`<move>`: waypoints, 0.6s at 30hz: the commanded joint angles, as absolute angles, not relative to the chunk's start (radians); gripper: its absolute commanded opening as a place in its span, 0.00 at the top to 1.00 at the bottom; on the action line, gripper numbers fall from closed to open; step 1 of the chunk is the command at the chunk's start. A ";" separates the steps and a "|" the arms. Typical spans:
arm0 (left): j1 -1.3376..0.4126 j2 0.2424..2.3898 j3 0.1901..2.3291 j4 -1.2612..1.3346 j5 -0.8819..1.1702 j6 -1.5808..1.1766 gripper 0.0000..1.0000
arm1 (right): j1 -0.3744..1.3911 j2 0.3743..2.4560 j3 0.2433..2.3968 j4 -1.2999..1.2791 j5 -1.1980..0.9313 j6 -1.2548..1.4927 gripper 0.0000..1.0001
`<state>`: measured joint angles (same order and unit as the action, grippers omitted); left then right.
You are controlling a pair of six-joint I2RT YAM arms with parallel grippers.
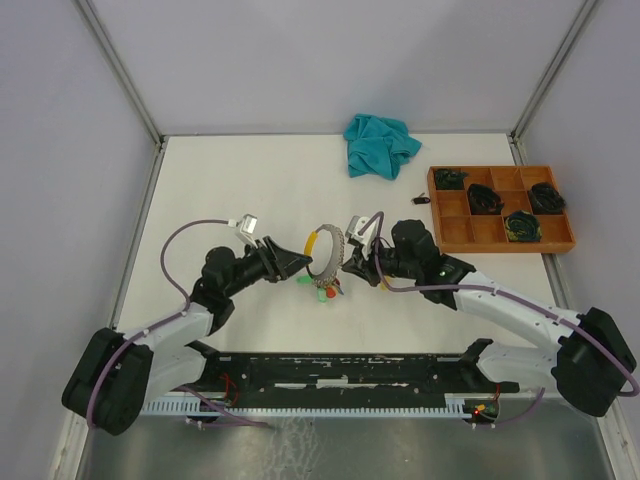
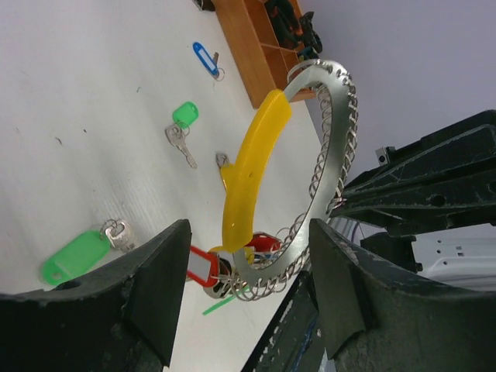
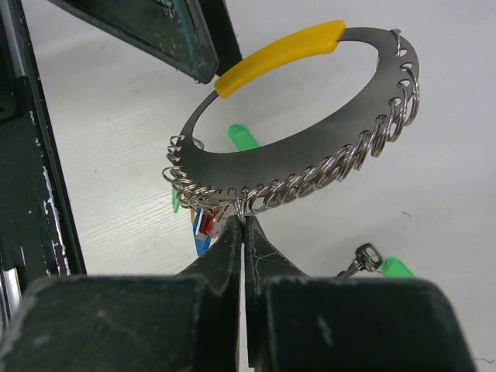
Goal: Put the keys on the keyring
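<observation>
1. Right wrist view: the right gripper (image 3: 242, 222) has its fingers pressed together on the lower edge of the keyring (image 3: 310, 147), pinching it among the small loops (image 3: 364, 151) and holding it up, tilted, above the table (image 3: 434, 194).
2. The left gripper (image 1: 296, 263) faces it from the other side with its fingers (image 2: 159, 287) spread wide. In the left wrist view the keyring's lower arc sits between them, and I can see it touching neither.
3. There is one keyring, a flat silver band. It has a yellow sleeve (image 2: 252, 167) over one stretch and a row of loops along the rest.
4. Three keys (image 2: 180, 143) lie loose on the table, one with a blue tag (image 2: 205, 58) and two with green tags (image 2: 75, 256).
5. A fourth key head peeks out from behind the sleeve, its yellow tag partly hidden.
6. A red tag (image 2: 203, 273) sits at the keyring's bottom edge with more colour bunched behind it. I cannot count that cluster or tell whether it hangs from a loop.
7. A teal cloth (image 1: 378, 145) lies at the far edge. A wooden tray (image 1: 500, 245) stands to the right with four dark bundles (image 1: 520, 225) in its compartments. Both are well apart from the keyring, and the blue-tagged key lies near the tray.
8. From the left wrist, the right gripper's black body crowds one side of the keyring, and the sleeve covers part of the table behind it.
</observation>
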<state>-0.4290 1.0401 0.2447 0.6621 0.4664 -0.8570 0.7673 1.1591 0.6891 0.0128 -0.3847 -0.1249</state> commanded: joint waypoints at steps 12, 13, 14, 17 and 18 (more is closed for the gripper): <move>-0.417 1.184 0.187 1.256 0.622 -1.141 0.59 | 0.697 1.087 0.649 0.267 -0.542 -0.001 0.99; -0.416 1.186 0.187 1.268 0.625 -1.153 0.60 | 0.695 1.085 0.645 0.275 -0.549 0.005 0.99; -0.417 1.185 0.188 1.273 0.627 -1.159 0.61 | 0.692 1.082 0.643 0.282 -0.555 0.008 0.99; -0.416 1.175 0.190 1.286 0.625 -1.174 0.69 | 0.686 1.081 0.634 0.311 -0.567 0.022 0.99; -0.417 1.171 0.191 1.293 0.624 -1.179 0.72 | 0.686 1.082 0.632 0.315 -0.570 0.025 0.99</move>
